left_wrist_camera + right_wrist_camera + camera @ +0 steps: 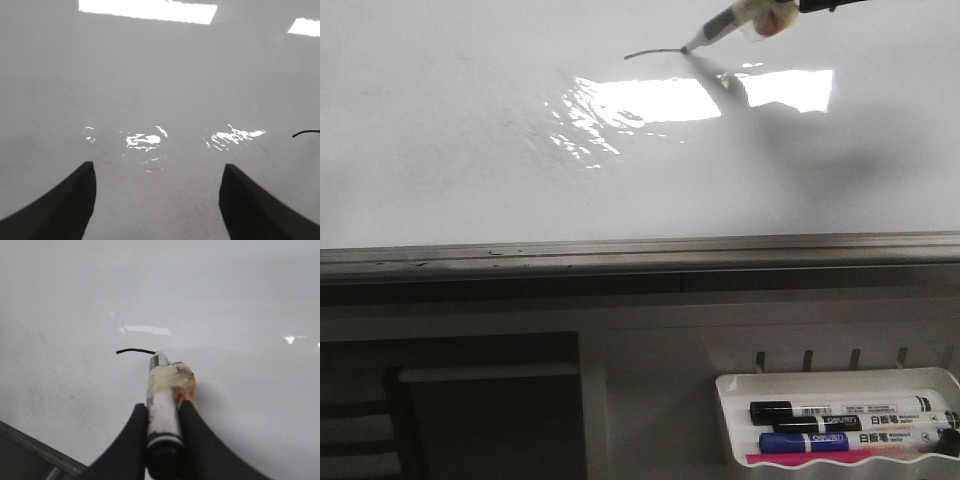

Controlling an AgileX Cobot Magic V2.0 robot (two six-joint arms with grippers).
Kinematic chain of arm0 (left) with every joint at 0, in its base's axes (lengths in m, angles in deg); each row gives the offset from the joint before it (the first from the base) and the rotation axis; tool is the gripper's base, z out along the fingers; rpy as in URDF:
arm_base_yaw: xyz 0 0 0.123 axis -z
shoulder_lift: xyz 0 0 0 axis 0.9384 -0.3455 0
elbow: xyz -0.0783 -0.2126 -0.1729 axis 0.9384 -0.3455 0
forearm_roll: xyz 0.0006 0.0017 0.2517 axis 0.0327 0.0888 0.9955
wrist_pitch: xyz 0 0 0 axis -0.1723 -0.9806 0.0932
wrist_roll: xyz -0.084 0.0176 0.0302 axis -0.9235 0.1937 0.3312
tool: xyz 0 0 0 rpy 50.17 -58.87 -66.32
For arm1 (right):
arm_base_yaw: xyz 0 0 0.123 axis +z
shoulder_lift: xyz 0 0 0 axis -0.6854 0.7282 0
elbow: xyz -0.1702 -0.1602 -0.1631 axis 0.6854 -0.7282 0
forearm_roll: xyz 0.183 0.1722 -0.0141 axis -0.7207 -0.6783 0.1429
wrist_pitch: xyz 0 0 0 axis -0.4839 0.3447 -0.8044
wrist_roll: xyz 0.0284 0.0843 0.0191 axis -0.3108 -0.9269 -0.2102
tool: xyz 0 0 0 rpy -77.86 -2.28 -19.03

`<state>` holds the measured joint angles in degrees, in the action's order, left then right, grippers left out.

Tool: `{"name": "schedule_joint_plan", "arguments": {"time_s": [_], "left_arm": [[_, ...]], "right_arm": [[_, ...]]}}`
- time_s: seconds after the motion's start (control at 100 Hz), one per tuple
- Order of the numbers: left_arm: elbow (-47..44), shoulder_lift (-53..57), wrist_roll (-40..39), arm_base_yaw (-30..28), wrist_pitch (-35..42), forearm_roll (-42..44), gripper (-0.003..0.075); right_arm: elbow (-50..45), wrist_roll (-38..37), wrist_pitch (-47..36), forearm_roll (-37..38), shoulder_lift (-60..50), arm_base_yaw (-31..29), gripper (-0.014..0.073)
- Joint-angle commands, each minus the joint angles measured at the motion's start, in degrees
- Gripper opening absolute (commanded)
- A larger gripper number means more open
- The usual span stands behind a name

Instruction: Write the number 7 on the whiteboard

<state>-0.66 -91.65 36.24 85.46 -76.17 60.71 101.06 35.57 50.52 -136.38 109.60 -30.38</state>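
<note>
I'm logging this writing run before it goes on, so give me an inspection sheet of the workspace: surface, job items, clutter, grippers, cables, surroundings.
Surface: whiteboard glossy, with bright light glare; grey rail along its lower edge.
Job items: only a short, nearly horizontal dark stroke is drawn; the slanted downstroke of the 7 is not yet there. The marker tip sits at the stroke's right end.
Clutter: white tray below the board holds a black marker, a blue marker and a pink item.
Grippers: right gripper shut on the marker; left gripper open, holding nothing, over bare board.
Cables: nothing seen.
Surroundings: dark opening under the rail at lower left; contents unclear.
</note>
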Motion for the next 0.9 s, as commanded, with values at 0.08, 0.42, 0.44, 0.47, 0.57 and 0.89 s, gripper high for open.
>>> {"name": "schedule_joint_plan", "arguments": {"time_s": [0.08, 0.42, 0.44, 0.47, 0.57, 0.89], "left_arm": [[1.5, 0.5, -0.4, -0.17, 4.63, -0.57, 0.047], [1.5, 0.5, -0.4, -0.17, 4.63, -1.07, 0.047], [1.5, 0.5, -0.4, -0.17, 4.63, -1.07, 0.047], [1.5, 0.5, -0.4, -0.17, 4.63, -1.07, 0.047], [1.5, 0.5, -0.4, 0.24, 4.63, -1.73, 0.047], [1.5, -1.33, 0.2, 15.53, 7.64, 4.13, 0.047]], "right_arm": [[0.78, 0.5, 1.58, 0.13, -1.44, -1.69, -0.005], [-5.11, 0.22, 13.76, 0.73, 0.58, -1.69, -0.005], [-5.11, 0.22, 15.07, 0.98, 0.46, -1.69, -0.005], [-5.11, 0.22, 16.71, 1.13, -0.02, -1.69, -0.005], [-5.0, -0.12, 21.83, 2.48, -2.05, -1.69, -0.005], [1.98, -16.4, 26.66, 13.14, -4.48, -1.69, -0.005]]}}
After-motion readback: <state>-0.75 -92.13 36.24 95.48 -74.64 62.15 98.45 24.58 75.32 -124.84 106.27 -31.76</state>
